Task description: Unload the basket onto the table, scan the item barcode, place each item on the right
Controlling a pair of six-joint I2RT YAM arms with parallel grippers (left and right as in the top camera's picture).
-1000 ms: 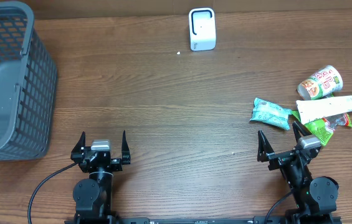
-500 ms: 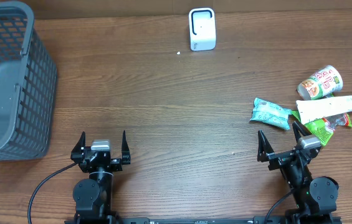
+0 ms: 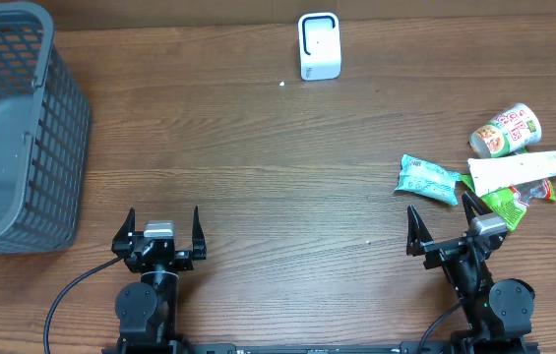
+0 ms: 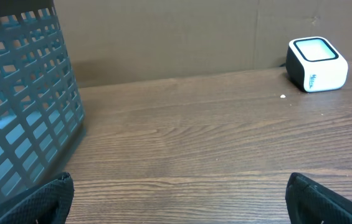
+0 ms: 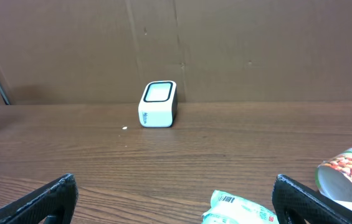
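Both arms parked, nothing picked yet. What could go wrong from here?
The tube lies across the green packet, close beside the teal packet: grabbing one may drag the others.
The cup lies on its side and could roll if bumped.
The right gripper stands open well above the table and might knock the green packet if lowered.

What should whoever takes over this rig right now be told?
Hands: the left gripper is open and empty, at the near edge. The right gripper is open and empty, well above the table.
Things: the scanner stands at the far edge, middle. The teal packet, white tube, cup and green packet lie clustered on the right. The basket is far left.
Done: nothing lifted or scanned.
Left: pick an item, probably with the right arm, and show its barcode to the scanner.
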